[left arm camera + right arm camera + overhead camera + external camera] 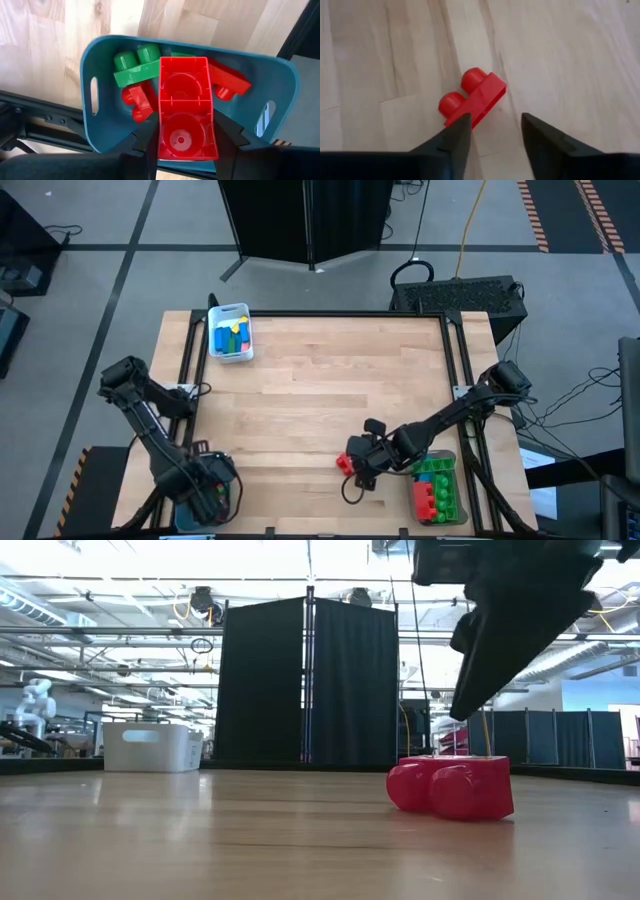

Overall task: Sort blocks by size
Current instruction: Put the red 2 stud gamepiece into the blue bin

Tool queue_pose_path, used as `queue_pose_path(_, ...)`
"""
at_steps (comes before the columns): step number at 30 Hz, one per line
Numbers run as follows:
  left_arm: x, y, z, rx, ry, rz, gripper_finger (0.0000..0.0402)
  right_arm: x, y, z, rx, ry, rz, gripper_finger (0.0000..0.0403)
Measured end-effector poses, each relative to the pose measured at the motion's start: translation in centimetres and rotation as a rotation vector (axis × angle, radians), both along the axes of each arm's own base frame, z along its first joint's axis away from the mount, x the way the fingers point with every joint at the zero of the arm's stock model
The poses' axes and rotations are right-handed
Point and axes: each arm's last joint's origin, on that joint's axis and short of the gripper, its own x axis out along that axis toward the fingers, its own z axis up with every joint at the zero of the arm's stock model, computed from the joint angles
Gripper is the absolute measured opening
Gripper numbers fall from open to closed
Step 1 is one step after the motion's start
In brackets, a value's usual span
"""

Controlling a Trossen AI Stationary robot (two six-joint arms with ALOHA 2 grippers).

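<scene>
The left gripper [185, 145], fingers clamped on a small red studded plastic brick [184, 107], holds it over the teal plastic bin [100, 60], apparently for release, while the right gripper [492, 135], fingers apart, approaches a small red two-stud brick [472, 97] on the wooden table [320, 380].

A loose brick [345, 462] lies left of the clear bin [437, 487].

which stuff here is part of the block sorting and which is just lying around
Job: red block held in left gripper over teal bin; red block on the table at right gripper; clear bin; white bin.
Around: black curtain; cables.
</scene>
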Motion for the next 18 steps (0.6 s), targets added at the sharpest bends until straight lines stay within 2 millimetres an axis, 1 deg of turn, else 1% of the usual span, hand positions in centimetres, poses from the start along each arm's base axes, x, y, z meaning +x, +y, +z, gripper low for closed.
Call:
queue_pose_path(4, -0.4, -0.3, 0.0, 0.007, -0.007, -0.006, 0.0118, 0.0, 0.0, 0.0, 0.026, 0.003, -0.052, 0.0211)
queue_pose_path(8, -0.7, -0.6, 0.0, 0.055, -0.087, -0.026, 0.0123, 0.2, 0.1, -0.3, 0.046, -0.002, -0.084, 0.0265)
queue_pose_path(10, -1.0, -0.9, 0.0, 0.075, -0.119, -0.048, 0.0137, 0.5, 0.3, -1.1, 0.049, 0.004, -0.093, 0.0286)
queue_pose_path(14, -1.8, -1.3, 0.0, 0.089, -0.129, -0.076, 0.0185, 1.2, 0.8, -3.2, 0.064, 0.036, -0.092, 0.0313)
queue_pose_path(18, -2.3, -1.4, 0.0, 0.1, -0.114, -0.066, 0.0227, 1.4, 0.8, -3.7, 0.069, 0.039, -0.105, 0.0319)
